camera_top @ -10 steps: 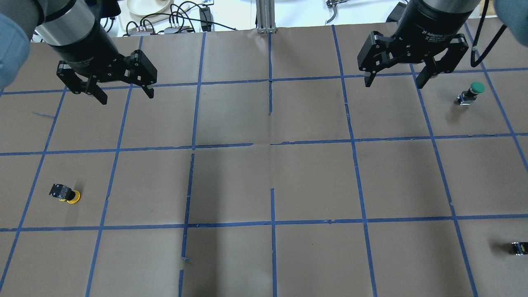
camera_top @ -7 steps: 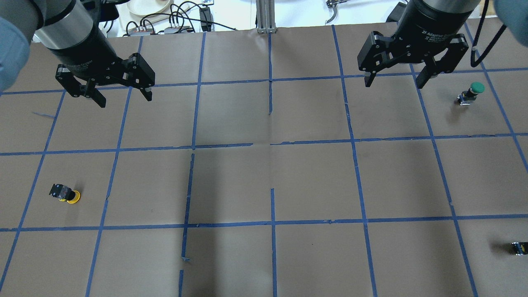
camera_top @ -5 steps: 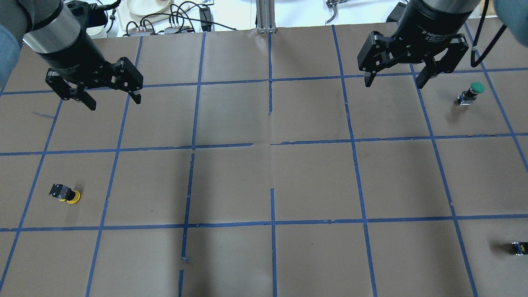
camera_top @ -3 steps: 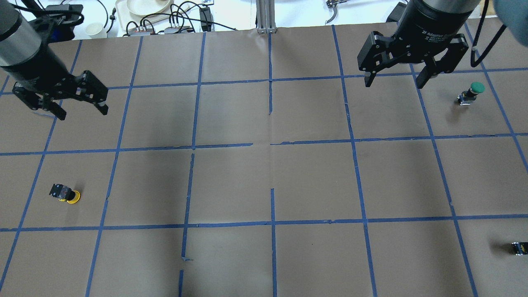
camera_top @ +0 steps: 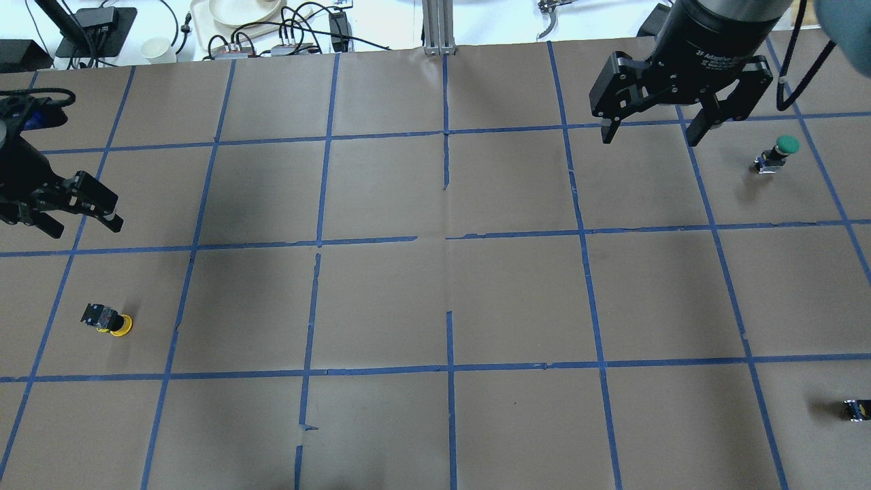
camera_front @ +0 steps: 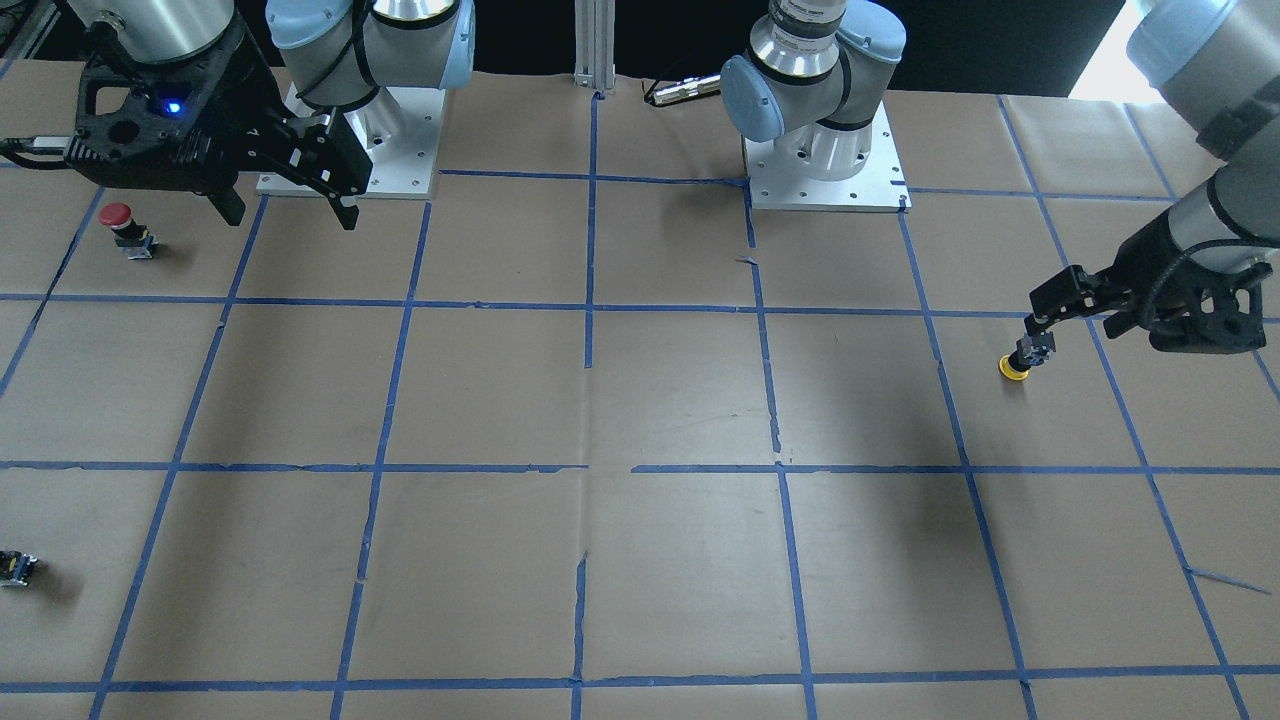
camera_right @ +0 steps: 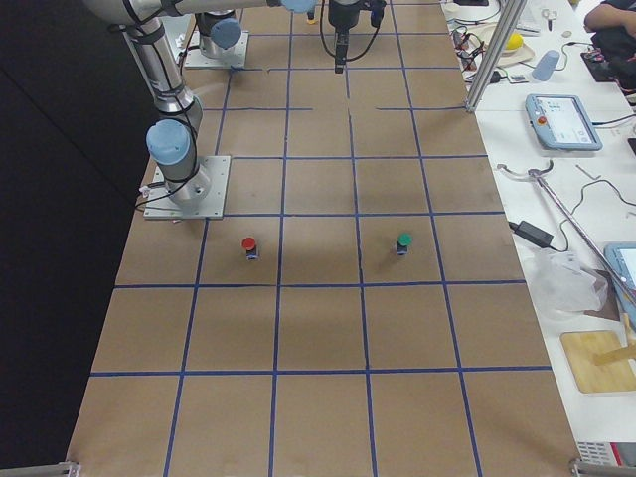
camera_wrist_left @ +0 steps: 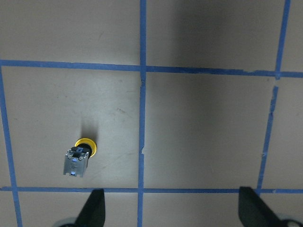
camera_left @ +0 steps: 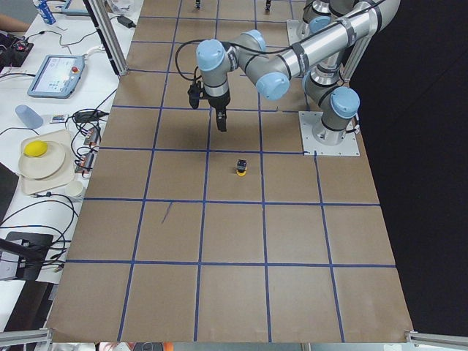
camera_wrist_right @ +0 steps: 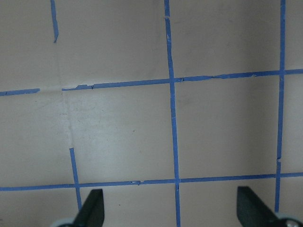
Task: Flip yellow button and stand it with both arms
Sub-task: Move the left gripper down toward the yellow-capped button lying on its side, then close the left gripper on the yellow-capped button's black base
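Note:
The yellow button [camera_top: 109,320] rests on its yellow cap with the black-grey body up, at the table's left. It also shows in the front view [camera_front: 1018,360], the left side view [camera_left: 240,167] and the left wrist view [camera_wrist_left: 78,160]. My left gripper [camera_top: 85,228] is open and empty in the air, apart from the button. In the left wrist view [camera_wrist_left: 171,210] the button lies just above the left fingertip [camera_wrist_left: 92,208]. My right gripper [camera_top: 650,138] is open and empty, high over the right side, also seen in the front view [camera_front: 290,215].
A green-capped button [camera_top: 779,153] stands beyond the right gripper. A red-capped button [camera_front: 125,225] stands near the right arm's base. Its small black body shows at the right edge of the overhead view. Brown paper with a blue tape grid [camera_top: 449,238] covers the table.
My left gripper has swung left and lower in the overhead view, to the table's left edge and nearer the yellow button. The right arm and the buttons have not moved.

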